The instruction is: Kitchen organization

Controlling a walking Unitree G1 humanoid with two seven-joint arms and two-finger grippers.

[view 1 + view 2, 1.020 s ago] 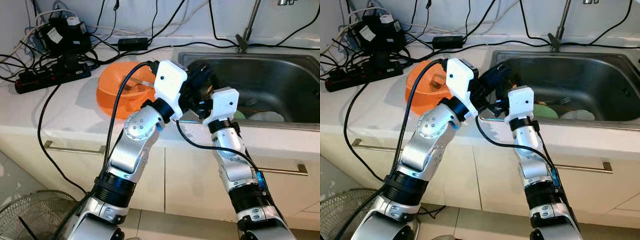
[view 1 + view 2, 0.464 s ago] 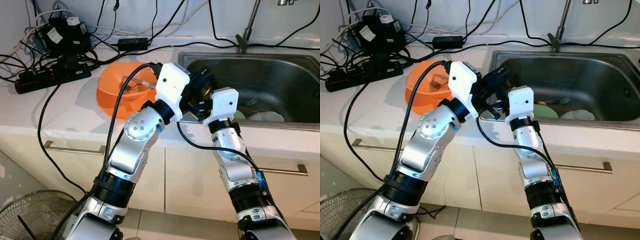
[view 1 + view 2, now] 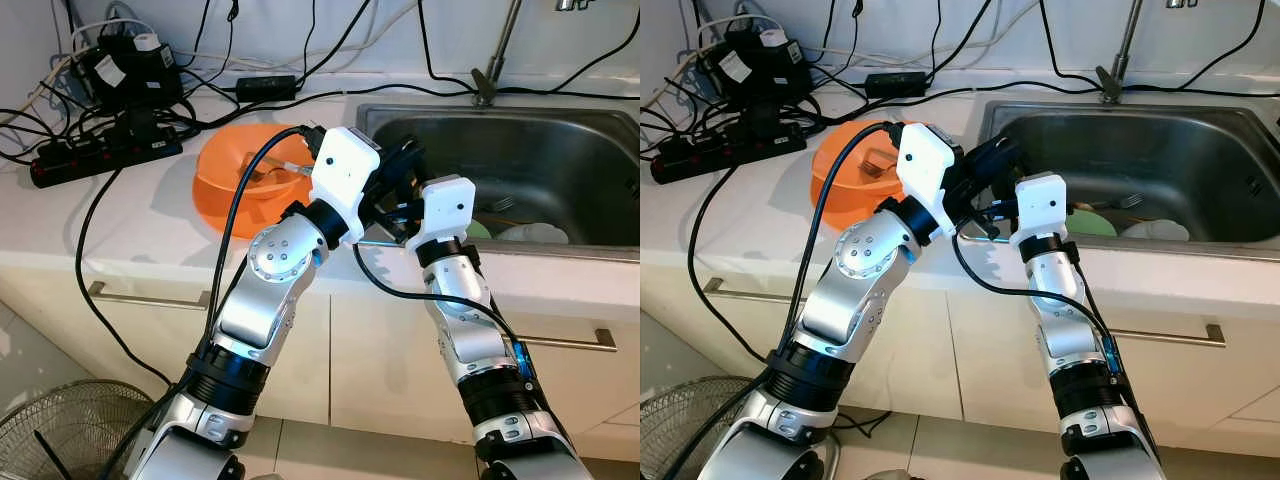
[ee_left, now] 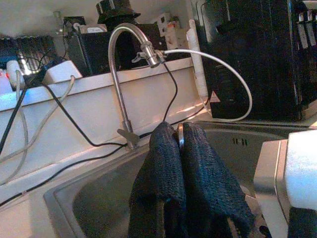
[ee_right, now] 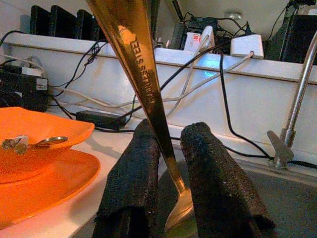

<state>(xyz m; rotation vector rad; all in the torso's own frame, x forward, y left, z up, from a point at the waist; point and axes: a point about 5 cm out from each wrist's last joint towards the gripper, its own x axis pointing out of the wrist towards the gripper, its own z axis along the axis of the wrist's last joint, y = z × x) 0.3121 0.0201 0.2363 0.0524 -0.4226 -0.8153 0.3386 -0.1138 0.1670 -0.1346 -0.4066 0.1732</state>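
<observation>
My two grippers meet over the front left corner of the steel sink. The left gripper is shut on a thin metal utensil, whose edge shows between its black fingers. The same utensil appears as a long gold-toned handle running between the fingers of my right gripper. Those fingers stand apart, with a gap on one side of the handle. An orange bowl sits on the white counter just left of the sink, with a spoon in it.
A white plate, a green item and a fork lie in the sink. The faucet stands behind it. Power strips and tangled cables crowd the counter's back left. A floor fan stands low on the left.
My left gripper has barely moved. The right arm, the bowl and the camera have stayed nearly still.
</observation>
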